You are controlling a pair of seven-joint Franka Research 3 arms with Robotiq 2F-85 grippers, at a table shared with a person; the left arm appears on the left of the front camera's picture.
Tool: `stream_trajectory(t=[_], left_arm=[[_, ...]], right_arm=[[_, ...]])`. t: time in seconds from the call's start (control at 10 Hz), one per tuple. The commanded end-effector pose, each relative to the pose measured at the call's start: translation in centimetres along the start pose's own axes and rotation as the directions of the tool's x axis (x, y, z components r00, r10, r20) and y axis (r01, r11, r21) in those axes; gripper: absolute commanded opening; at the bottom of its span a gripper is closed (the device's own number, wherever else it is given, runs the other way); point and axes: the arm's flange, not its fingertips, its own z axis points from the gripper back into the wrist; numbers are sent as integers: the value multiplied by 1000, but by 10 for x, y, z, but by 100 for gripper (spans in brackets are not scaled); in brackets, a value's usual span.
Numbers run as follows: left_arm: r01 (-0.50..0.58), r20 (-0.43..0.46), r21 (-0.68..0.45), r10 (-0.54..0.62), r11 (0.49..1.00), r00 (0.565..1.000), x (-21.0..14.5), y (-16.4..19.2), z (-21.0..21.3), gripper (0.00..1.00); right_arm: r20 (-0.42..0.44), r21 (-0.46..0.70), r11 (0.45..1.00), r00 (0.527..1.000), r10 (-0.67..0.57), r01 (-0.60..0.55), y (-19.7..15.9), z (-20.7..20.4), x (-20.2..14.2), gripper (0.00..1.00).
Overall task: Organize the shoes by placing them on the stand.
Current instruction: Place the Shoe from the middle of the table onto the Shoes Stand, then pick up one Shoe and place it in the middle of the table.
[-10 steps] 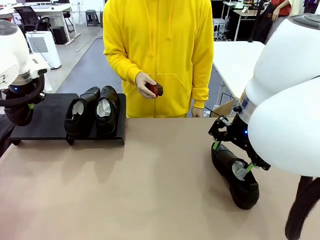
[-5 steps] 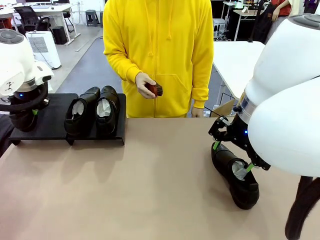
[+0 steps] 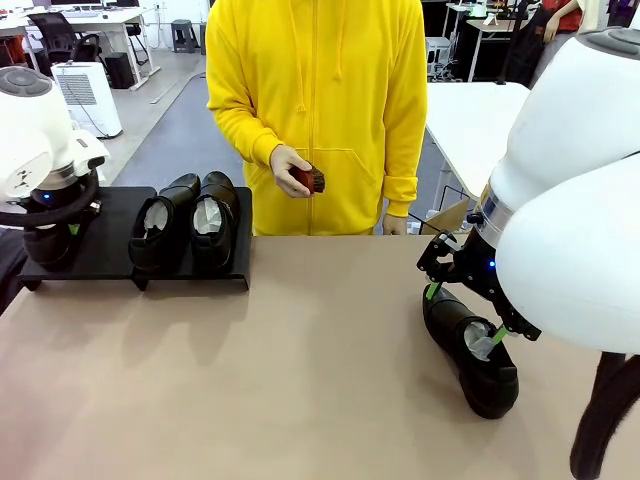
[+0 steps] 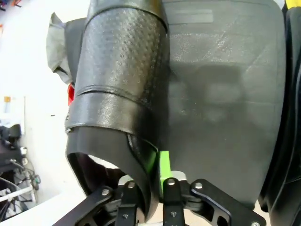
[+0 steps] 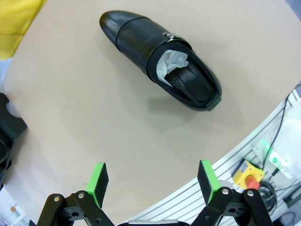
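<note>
Loosening pinch on third dress shoe (image 4: 117, 94) just lowered onto stand (image 3: 105, 240), left gripper (image 4: 150, 188) begins release; right gripper (image 5: 153, 181) spread above last shoe (image 5: 162, 61) on table (image 3: 300, 380).

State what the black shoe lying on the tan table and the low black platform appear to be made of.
Glossy black dress shoe on the table: looks like polished leather, since light gleams off the smooth toe while the middle band is finely perforated; it could be synthetic. White crumpled paper stuffing fills its opening.
Low flat black stand: probably painted metal or plastic, with a matte, faintly grained surface that gives no sharp reflections.
</note>
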Motion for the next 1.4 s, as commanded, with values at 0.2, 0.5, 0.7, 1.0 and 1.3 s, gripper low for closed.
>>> stream_trajectory(t=[0.2,0.5,0.7,1.0,1.3], left_arm=[[-80,38,39,79,996,996,-1,8,10,77],[-146,81,-20,147,989,986,-7,18,39,77],[-104,56,-1,104,995,993,6,19,32,77],[-104,56,-1,104,995,993,6,19,32,77],[-116,42,-12,117,993,992,3,18,28,77]], right_arm=[[-12,11,1000,1000,18,-18,3,1,2,100],[-12,11,1000,1000,18,-18,3,1,2,100],[-12,11,1000,1000,18,-18,3,1,2,100],[-12,11,1000,1000,18,-18,3,1,2,100],[-12,11,1000,1000,18,-18,3,1,2,100]])
